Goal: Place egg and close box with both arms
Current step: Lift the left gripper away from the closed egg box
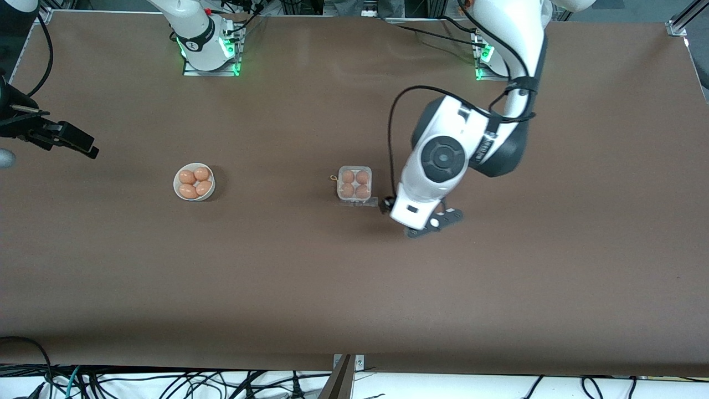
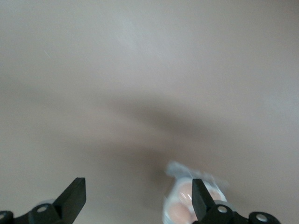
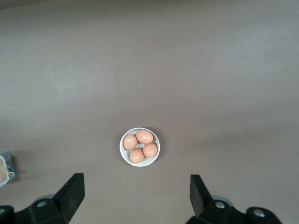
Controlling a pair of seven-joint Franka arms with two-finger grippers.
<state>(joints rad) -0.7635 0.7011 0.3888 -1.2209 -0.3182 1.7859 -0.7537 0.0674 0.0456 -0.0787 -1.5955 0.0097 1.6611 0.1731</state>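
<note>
Brown worktop [image 1: 310, 288]: box [image 1: 354, 183] holding four eggs; bowl [image 1: 194, 182], four eggs. Left gripper [image 2: 138, 198] spread, beside box. Right gripper [image 3: 135, 196] spread, high over worktop, arm waiting.

Round white bowl [image 1: 194, 182] holding four brown eggs [image 1: 195, 182], resting on a plain brown table [image 1: 277, 288] toward the right arm's end. Eggs packed close together, touching, filling the bowl. Seen again from above in the right wrist view, bowl [image 3: 139, 147] on tabletop, part of egg box at the left edge. Tangled black cables [image 1: 166, 382] along the table edge nearest the front camera.
</note>
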